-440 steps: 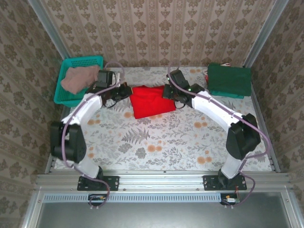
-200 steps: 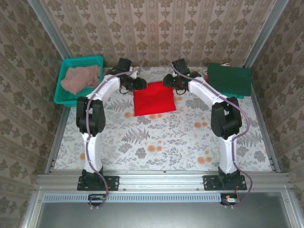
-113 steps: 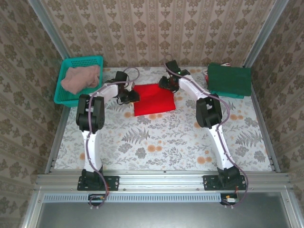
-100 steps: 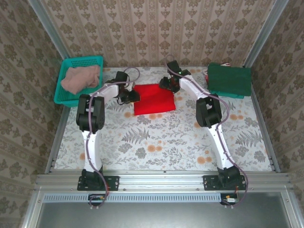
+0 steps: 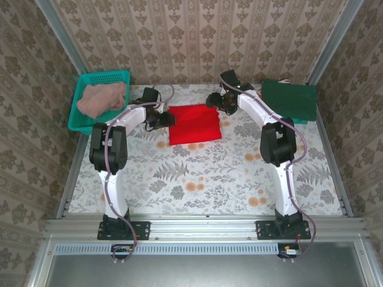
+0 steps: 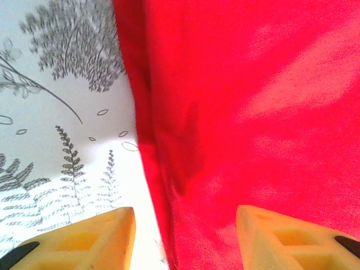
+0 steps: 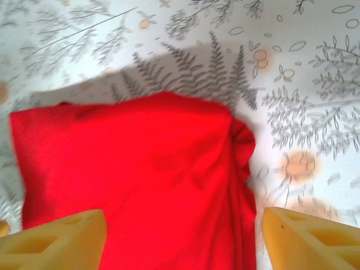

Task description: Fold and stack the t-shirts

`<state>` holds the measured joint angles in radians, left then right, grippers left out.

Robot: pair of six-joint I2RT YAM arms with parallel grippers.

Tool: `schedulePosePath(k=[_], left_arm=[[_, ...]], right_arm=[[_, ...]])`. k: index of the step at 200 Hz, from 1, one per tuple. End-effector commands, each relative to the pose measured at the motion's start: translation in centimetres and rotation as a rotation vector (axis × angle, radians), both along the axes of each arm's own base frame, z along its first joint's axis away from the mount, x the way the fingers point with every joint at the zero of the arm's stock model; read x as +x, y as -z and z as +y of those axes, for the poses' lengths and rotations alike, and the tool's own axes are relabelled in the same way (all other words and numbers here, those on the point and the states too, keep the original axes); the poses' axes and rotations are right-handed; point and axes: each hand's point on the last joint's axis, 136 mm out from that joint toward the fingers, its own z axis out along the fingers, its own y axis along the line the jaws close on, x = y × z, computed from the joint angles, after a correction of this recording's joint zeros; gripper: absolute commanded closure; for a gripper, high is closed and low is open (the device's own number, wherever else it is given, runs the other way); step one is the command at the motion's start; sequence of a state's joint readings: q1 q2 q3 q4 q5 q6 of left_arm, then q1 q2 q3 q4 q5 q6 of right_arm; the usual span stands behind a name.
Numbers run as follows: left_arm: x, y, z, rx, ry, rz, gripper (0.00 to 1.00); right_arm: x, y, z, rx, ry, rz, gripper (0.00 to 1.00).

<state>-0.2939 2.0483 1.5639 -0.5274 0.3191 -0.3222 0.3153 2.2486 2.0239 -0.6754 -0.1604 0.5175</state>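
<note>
Left tool [image 6: 185,225] and right tool [image 7: 183,225] have both let go, jaws partly open now, nothing pinched. So the red t-shirt [image 5: 192,124] lies folded flat on the worktop [image 5: 197,173] between them, probably ready for the dark green stack [image 5: 290,100].

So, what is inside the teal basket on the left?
A crumpled pink t-shirt lies in the basket. Whether anything is under the cloth cannot be seen, because the shirt covers it.
</note>
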Motion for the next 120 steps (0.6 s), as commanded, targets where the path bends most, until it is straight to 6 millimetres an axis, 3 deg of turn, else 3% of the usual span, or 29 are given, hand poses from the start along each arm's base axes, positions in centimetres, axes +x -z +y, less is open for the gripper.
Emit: schedulePosePath(k=[1, 33, 53, 87, 120], left_arm=[[0.0, -3.6, -2.7, -0.038, 0.034, -0.078, 0.49], [-0.4, -2.9, -6.2, -0.094, 0.090, -0.045, 0.52], [-1.3, -1.2, -6.9, -0.128, 0.089, -0.022, 0.52], [-2.7, 3.9, -5.5, -0.104, 0.061, 0.078, 0.55], [-3.5, 5.8, -3.5, -0.085, 0.026, 0.114, 0.57]], right_arm=[[-1.9, -0.8, 3.3, 0.033, -0.066, -0.057, 0.31], [-4.4, 3.3, 4.8, 0.069, -0.064, 0.008, 0.52], [-5.5, 6.5, 3.7, 0.040, -0.035, 0.069, 0.54], [-6.7, 9.9, 1.9, 0.042, 0.008, 0.133, 0.52], [-7.3, 9.7, 0.1, 0.025, 0.036, 0.129, 0.47]])
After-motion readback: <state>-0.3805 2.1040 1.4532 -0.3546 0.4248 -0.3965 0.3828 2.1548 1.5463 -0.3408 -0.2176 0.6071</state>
